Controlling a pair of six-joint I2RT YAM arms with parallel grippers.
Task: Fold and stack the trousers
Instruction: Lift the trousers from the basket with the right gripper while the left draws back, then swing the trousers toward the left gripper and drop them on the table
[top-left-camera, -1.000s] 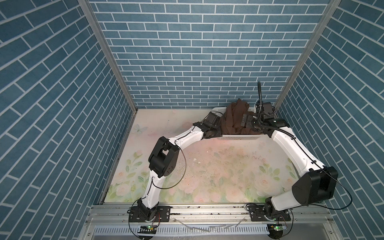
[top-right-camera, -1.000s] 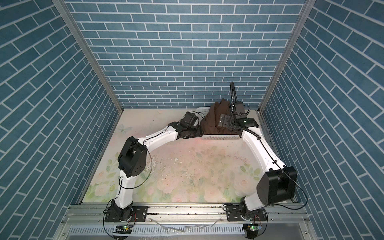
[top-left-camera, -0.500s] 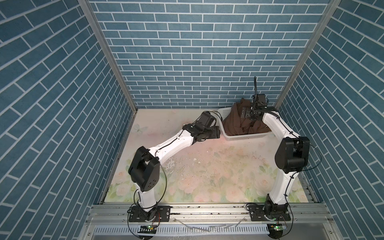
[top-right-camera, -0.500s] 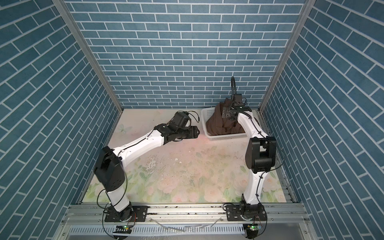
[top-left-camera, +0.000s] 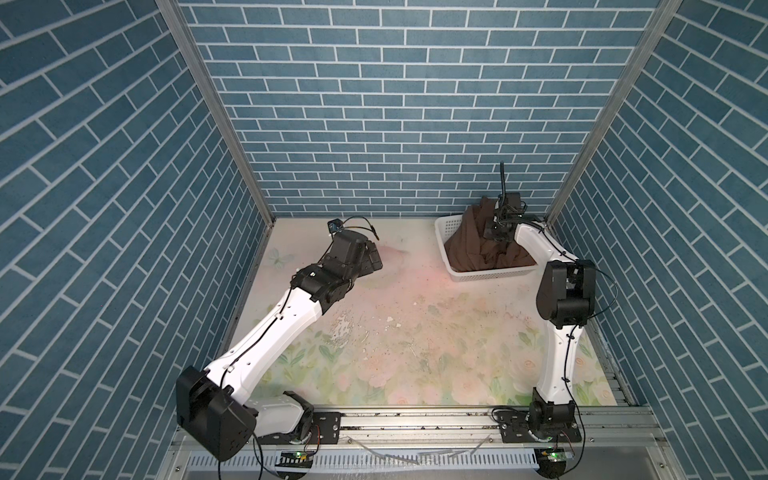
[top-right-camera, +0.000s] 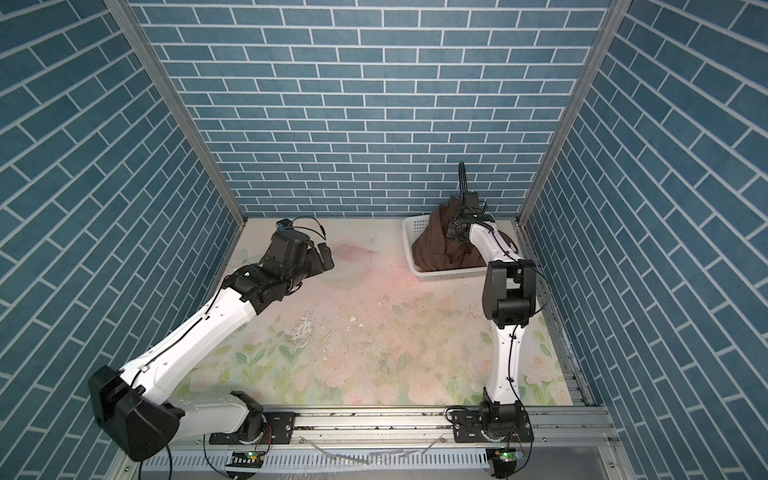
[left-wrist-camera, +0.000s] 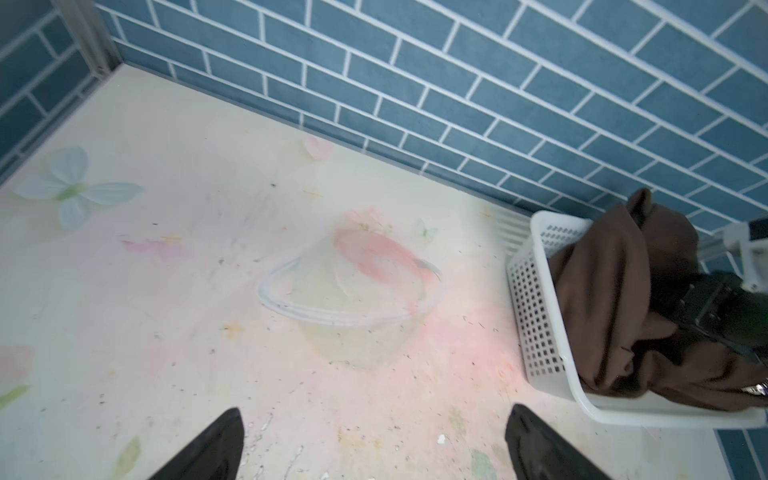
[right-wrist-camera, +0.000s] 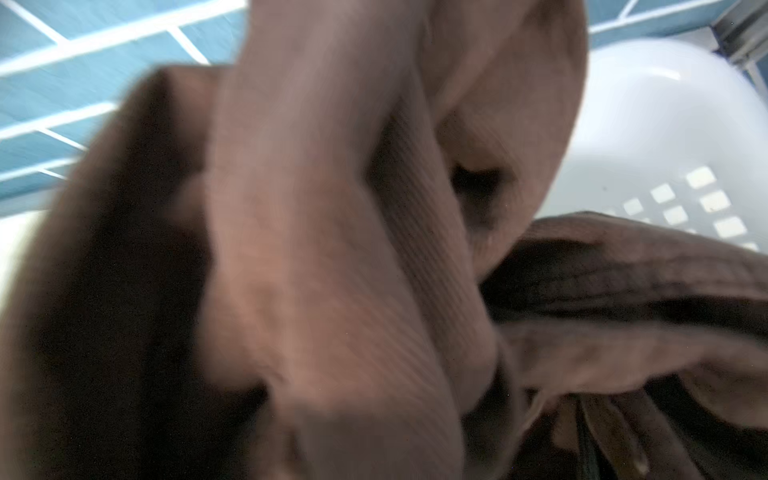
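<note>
Trousers (right-wrist-camera: 332, 249) blur out my right wrist view; right claw (top-left-camera: 497, 233) is closed, tips buried in them inside the white basket (top-left-camera: 446, 226), grip hidden. Left claw (left-wrist-camera: 376, 419) wide, empty.

1. Item: one pair of trousers (top-left-camera: 469, 245) (top-right-camera: 436, 245), plain dark chocolate-brown, soft fabric. The right wrist view (right-wrist-camera: 332, 249) shows a fine ribbed weave close up, though much of it is blurred.
2. State: unfolded, bunched and creased into loose, deep folds. Waist and leg ends cannot be told apart.
3. Pose: heaped, with one part drawn up into a narrow peak well above the basket's rim. The rest falls away in a widening cone, as both top views show.
4. Place: inside a white perforated basket (top-left-camera: 446, 226) (left-wrist-camera: 536, 291) at the far right corner of the surface (top-left-camera: 415, 332). The cloth fills most of the basket.
</note>
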